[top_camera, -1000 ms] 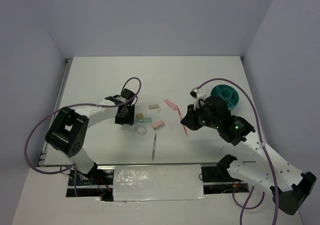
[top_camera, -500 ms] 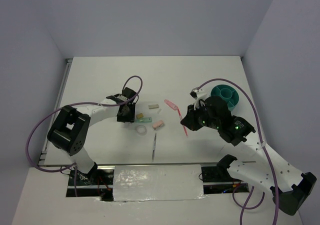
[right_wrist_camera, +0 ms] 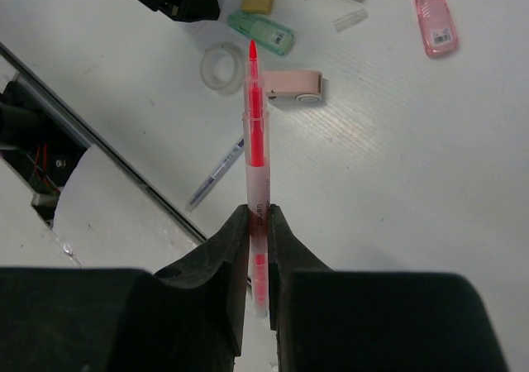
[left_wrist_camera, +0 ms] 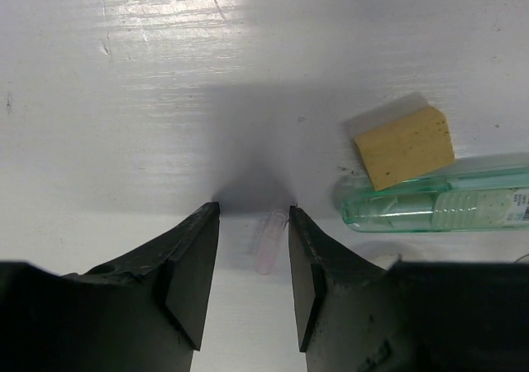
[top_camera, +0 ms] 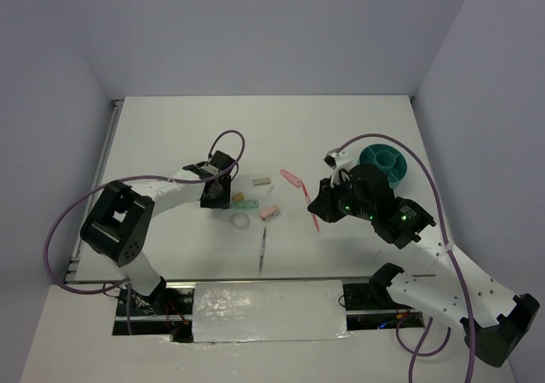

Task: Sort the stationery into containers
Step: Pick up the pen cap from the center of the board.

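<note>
On a white counter (top_camera: 170,128) walled in pale grey, the left jaws are narrowing around a small clear cap (left_wrist_camera: 269,241). They are still apart and not yet pinching it, having edged toward the tan eraser (left_wrist_camera: 405,147) and the green-cased corrector (left_wrist_camera: 438,207) over the past second. The right jaws are staying clamped on a pink pen (right_wrist_camera: 254,132), holding it above the counter, short of the teal organiser (top_camera: 397,177). With the tape ring (top_camera: 241,221), a grey pen (top_camera: 263,248) and other pieces lying loose, the sorting is likely only beginning.
</note>
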Tool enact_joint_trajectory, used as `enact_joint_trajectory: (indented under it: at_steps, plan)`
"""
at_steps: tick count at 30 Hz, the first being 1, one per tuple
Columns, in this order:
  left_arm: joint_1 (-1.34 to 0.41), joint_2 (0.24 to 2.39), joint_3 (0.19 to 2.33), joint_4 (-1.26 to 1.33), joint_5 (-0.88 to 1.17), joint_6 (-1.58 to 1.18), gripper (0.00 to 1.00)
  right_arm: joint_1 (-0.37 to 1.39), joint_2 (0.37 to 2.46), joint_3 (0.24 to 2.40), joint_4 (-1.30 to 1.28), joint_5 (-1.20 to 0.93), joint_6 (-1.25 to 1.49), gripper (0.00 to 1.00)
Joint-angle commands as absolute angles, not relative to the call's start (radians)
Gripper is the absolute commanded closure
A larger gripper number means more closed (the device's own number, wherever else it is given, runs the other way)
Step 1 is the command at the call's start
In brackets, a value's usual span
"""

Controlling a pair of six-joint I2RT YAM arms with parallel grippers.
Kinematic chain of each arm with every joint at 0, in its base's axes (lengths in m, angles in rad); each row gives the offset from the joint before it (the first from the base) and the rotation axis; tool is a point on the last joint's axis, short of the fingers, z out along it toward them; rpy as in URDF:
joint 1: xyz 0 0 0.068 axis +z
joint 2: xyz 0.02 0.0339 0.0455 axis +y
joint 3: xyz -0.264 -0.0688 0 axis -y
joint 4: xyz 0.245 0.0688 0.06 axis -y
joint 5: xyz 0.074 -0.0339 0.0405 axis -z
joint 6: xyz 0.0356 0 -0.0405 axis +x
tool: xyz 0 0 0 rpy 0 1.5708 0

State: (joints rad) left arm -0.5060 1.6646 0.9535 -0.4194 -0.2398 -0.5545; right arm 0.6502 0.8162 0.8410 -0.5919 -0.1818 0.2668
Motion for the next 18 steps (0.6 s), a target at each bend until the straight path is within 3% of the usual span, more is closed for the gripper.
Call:
enact_joint_trajectory:
  at_steps: [1,18]
  plan:
    - [-0.529,1.686,0.913,-0.479,-0.256,-0.571,0.49,0.657,0.808,0.851,-0.574,-0.192,0.256,1.00]
    - [-0.535,1.657,0.897,-0.472,-0.213,-0.574,0.47,0.660,0.824,0.859,-0.575,-0.207,0.253,1.00]
